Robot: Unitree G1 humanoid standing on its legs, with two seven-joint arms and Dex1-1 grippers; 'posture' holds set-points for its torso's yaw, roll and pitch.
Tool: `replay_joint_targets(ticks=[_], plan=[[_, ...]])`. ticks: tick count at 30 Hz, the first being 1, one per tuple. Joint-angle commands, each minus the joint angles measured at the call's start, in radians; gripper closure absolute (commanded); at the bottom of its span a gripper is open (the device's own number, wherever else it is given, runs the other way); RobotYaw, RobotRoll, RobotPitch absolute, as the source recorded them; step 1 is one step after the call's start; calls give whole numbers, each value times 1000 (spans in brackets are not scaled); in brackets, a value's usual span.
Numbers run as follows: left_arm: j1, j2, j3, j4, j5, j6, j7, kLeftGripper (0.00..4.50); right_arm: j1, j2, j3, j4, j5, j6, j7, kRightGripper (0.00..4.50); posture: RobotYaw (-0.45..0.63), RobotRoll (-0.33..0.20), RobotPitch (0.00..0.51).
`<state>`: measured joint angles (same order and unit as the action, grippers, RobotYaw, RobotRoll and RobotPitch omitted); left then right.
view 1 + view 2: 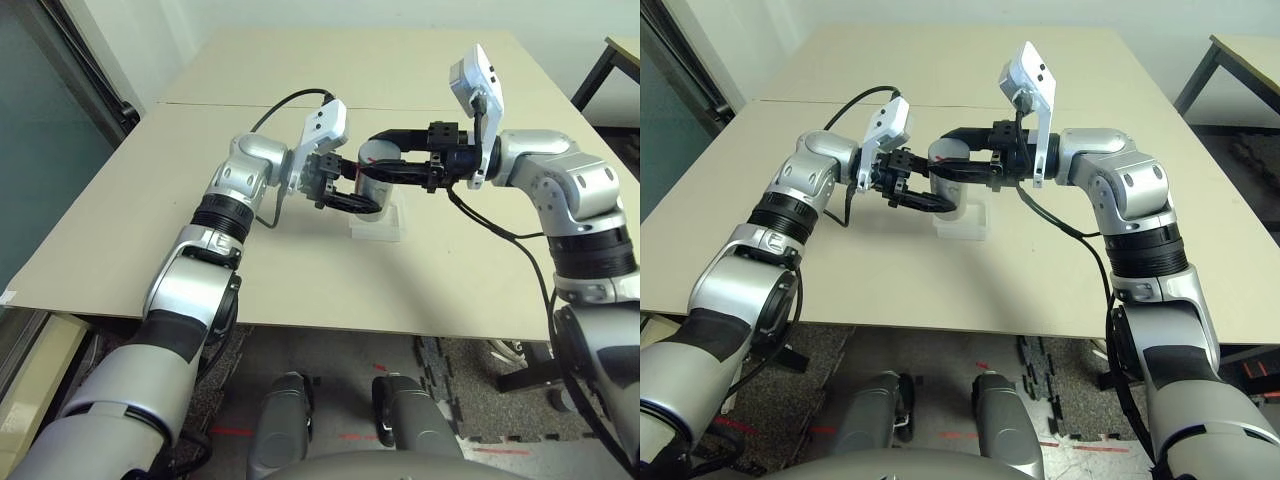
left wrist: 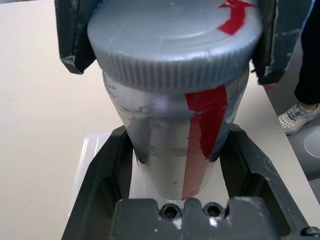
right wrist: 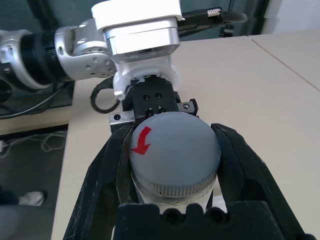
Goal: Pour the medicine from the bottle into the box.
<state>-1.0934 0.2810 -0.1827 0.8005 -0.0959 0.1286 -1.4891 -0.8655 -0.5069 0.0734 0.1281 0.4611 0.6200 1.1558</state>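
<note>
Bottle (image 2: 172,145): silver-grey, red stripe down its side, held up off the table (image 1: 150,200) between the two arms, directly above the box (image 1: 378,224). Still wearing its grey ribbed cap (image 3: 175,157), marked with a red arrow on top.

Left gripper (image 1: 352,195): black fingers clamped around the lower body of the bottle, one on each side, pointing across toward the robot's right. Firmly closed on it.

Right gripper (image 1: 385,155): reaching in from the opposite side, pointing toward the robot's left, fingers pressed shut against the ribbed rim of the cap. Sitting a little higher than the left gripper, the two meeting over the middle of the table.

Box: clear plastic, shallow, resting flat on the tan tabletop just beneath the bottle and both sets of fingers, partly hidden by them in the head views; a pale edge of it visible below the bottle in the left wrist view.

Shoe (image 2: 296,116) and dark trouser leg of a person beyond the table edge in the left wrist view.
</note>
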Motion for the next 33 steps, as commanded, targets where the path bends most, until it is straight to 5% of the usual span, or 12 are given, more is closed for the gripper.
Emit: replay_joint_targets(ticks=[1,10,18,24,33], plan=[[2,-6,-17,-56,-16,28,-27,1751,-39,10,28,52,10,-75,110,1913,-53,0,90],[33,-16,-37,-167,-27,88,-46,1751,-211,78,71,447,-88,-398,400,1913,-28,0,98],[58,-1,-48,-244,-35,135,-43,1751,-311,130,53,673,-162,-530,456,1912,9,0,98],[58,7,-35,-241,-38,143,-22,1751,-292,98,43,641,-175,-503,448,0,7,0,96],[51,12,-18,-202,-33,124,6,1751,-229,64,15,500,-148,-401,397,0,-13,0,96]])
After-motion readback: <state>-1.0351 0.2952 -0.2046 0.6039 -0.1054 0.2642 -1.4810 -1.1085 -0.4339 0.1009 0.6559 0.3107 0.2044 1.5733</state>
